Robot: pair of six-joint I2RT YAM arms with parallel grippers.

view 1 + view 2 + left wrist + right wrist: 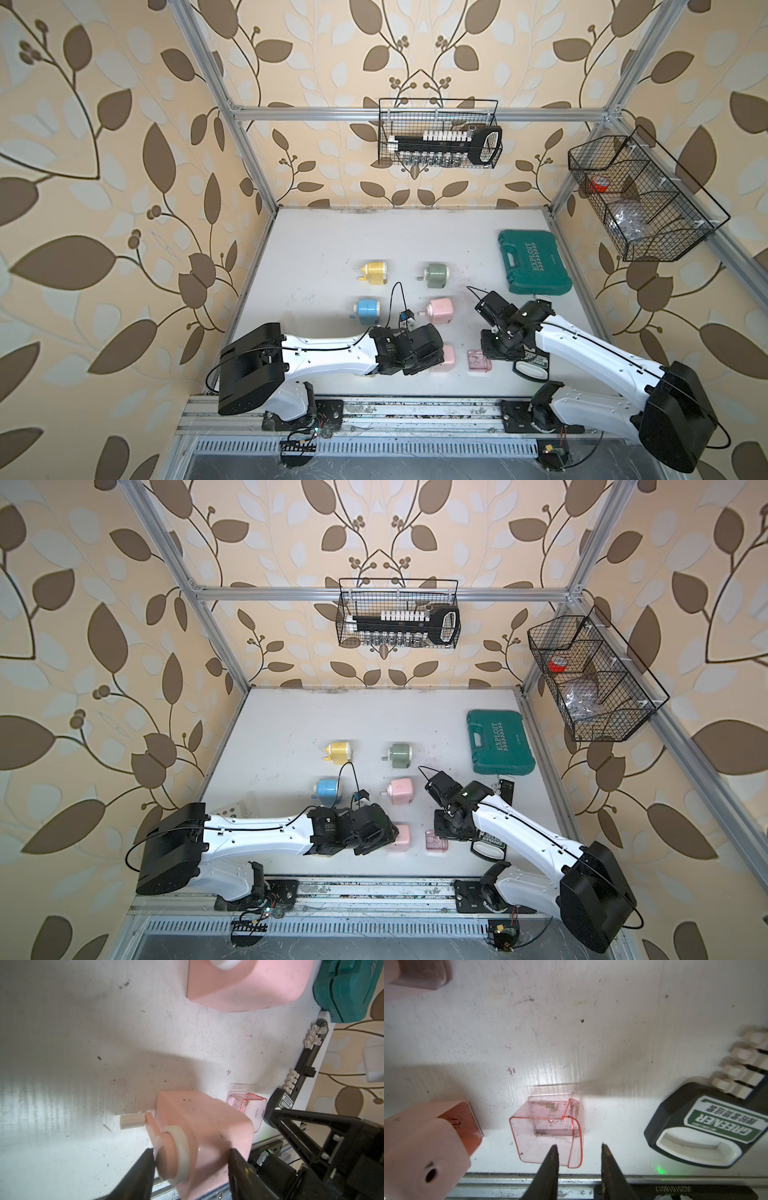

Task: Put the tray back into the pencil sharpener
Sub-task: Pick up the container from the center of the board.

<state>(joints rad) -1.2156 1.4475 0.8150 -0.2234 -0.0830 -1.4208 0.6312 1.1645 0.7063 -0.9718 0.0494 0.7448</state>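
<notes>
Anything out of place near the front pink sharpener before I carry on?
Yes. The clear pink tray lies loose on the table, apart from the front pink sharpener, with shavings dust clinging inside. Dark specks and smudges dot the table around it.

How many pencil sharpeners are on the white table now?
5. Far row: round yellow sharpener, round green sharpener. Middle row: round blue sharpener, boxy pink sharpener. Nearest: second pink sharpener, partly under the left gripper. Others may be hidden.

Clear pink glossy plastic tray (pixel 544 1126), matt pink plastic pencil sharpener (pixel 199 1122), scuffed white tabletop (pixel 591 1032).
</notes>
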